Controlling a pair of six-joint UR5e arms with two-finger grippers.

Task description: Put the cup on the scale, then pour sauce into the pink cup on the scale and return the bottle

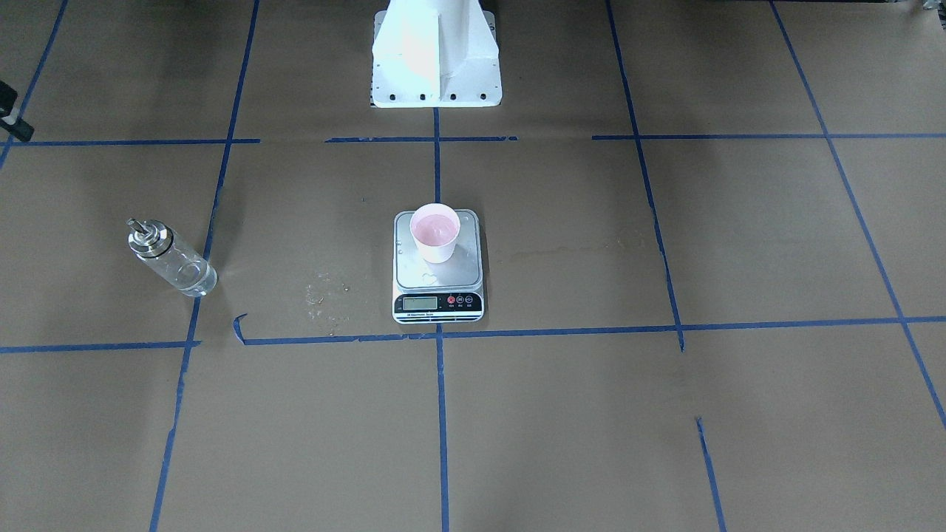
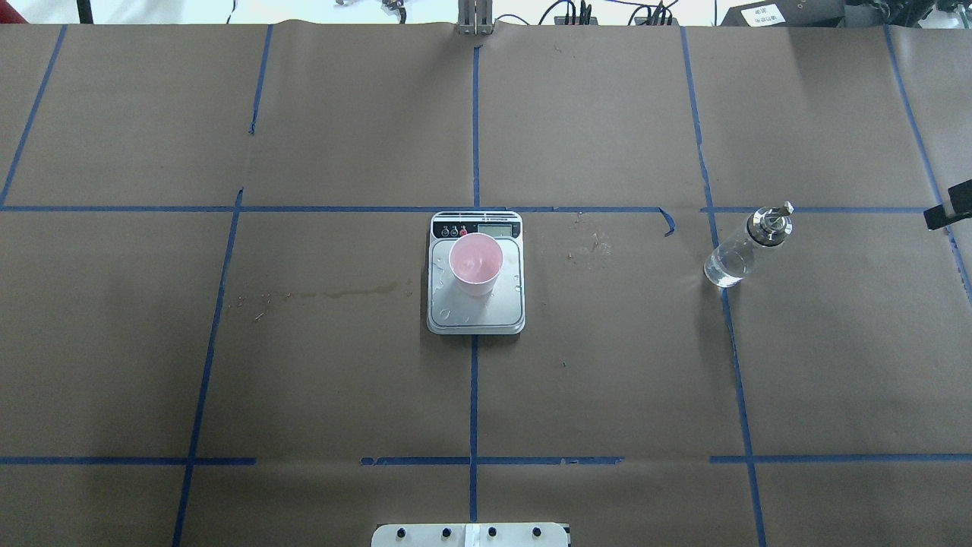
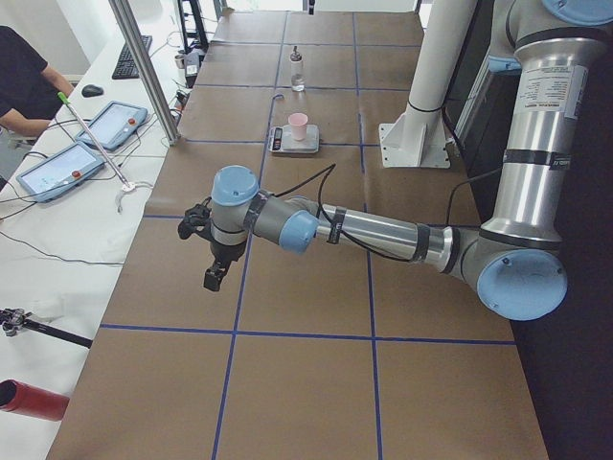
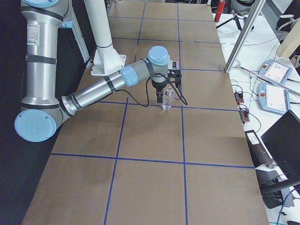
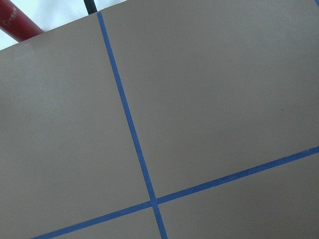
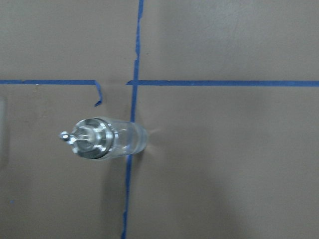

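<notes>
Towards the right end of the desk (image 2: 607, 380), the right tool (image 4: 159, 97) was seen hanging close by the bottle (image 4: 167, 99) but with no hold on it; its jaws were parted wide. In its wrist camera the bottle was found upright and free on the desk, on a blue tape line (image 6: 130, 189), its silver pourer top (image 6: 89, 137) uppermost and its thin spout (image 6: 65, 135) turned aside. A low pool of clear sauce (image 2: 721, 272) was just made out at its base. The bottle was judged stiff, smooth and breakable, light for its size with so little in it, and top-heavy from the metal cap; slip on the glass was to be expected. A hold across the round glass body, below the metal collar and about mid-height, was judged safest. Well apart from it, at the desk's middle, the scale (image 2: 474, 315) was seen lying flat, with the cup (image 2: 475, 264) standing upright on its platform towards the display end; droplets (image 2: 448, 311) were noted on the bare metal. Far off at the other end the left tool (image 3: 214, 278) was held above bare paper, its jaws likewise wide open
</notes>
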